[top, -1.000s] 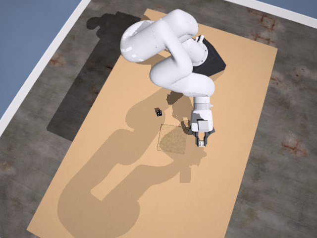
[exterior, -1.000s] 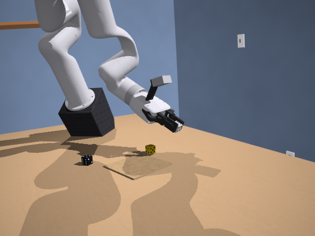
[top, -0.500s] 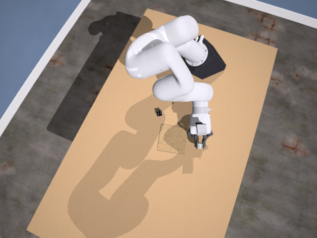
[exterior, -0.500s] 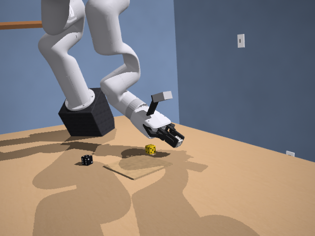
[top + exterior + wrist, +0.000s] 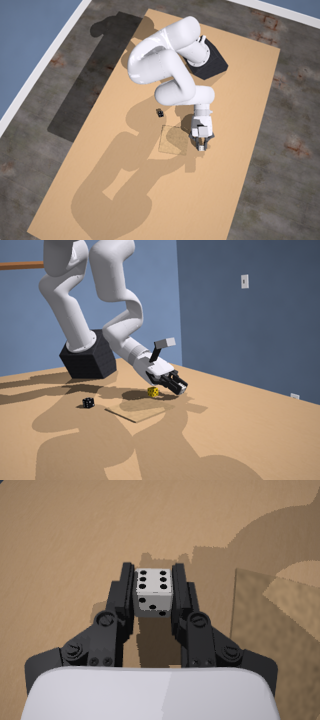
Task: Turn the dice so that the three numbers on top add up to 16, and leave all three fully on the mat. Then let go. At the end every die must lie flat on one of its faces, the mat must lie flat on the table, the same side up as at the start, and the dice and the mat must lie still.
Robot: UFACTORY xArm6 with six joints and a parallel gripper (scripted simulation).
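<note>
Gripping the white die (image 5: pixel 201 148) (image 5: pixel 182 388) (image 5: pixel 153 592), the gripper (image 5: pixel 201 145) (image 5: pixel 182 387) (image 5: pixel 153 578) tilted down beside the mat (image 5: pixel 173 140) (image 5: pixel 138 410) (image 5: pixel 280 645), six pips on one white face, yellow die (image 5: pixel 153 391) just behind the mat in the exterior view, black die (image 5: pixel 160 113) (image 5: pixel 88 402) off the mat too.

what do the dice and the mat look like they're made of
The white die, black die and yellow die look like hard plastic, perhaps painted wood: crisp edges, even colour, contrasting pips. The mat could be cork or thin fibreboard, matte, judging by its mottled tan surface and straight edges; the pictures don't settle which.
</note>
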